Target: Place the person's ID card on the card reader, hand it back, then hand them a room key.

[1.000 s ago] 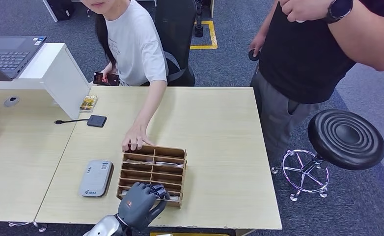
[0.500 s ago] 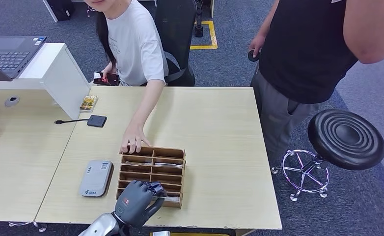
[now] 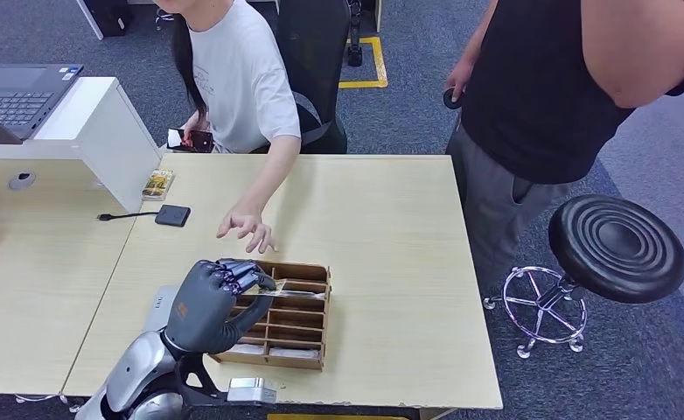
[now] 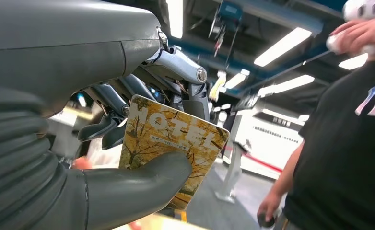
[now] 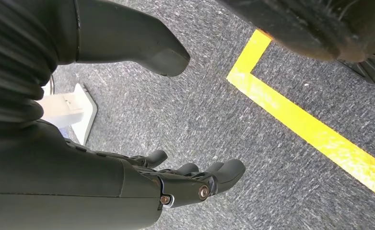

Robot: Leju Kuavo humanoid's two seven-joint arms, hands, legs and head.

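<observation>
My left hand [image 3: 209, 303] is raised above the near left part of the wooden key rack [image 3: 288, 317]. Between its thumb and fingers it pinches a room key card [image 4: 173, 145], yellow with autumn trees and the word HOTEL. The card reader [image 3: 157, 306], a grey flat box, lies left of the rack and is mostly hidden behind my hand. The seated person's hand [image 3: 247, 225] hovers palm down above the table just beyond the rack. My right hand [image 5: 176, 182] hangs over the grey carpet, fingers apart and holding nothing.
A second person in black [image 3: 548, 96] stands at the table's far right corner beside a black stool [image 3: 616, 248]. A small black device [image 3: 172, 215] with a cable, a white riser [image 3: 102, 131] and a laptop [image 3: 15, 96] are at the left. A yellow floor line [image 5: 310, 129] runs below my right hand.
My left hand has risen from the rack's near edge with the key card and moved toward the person. The person's hand has lifted off the rack's far edge.
</observation>
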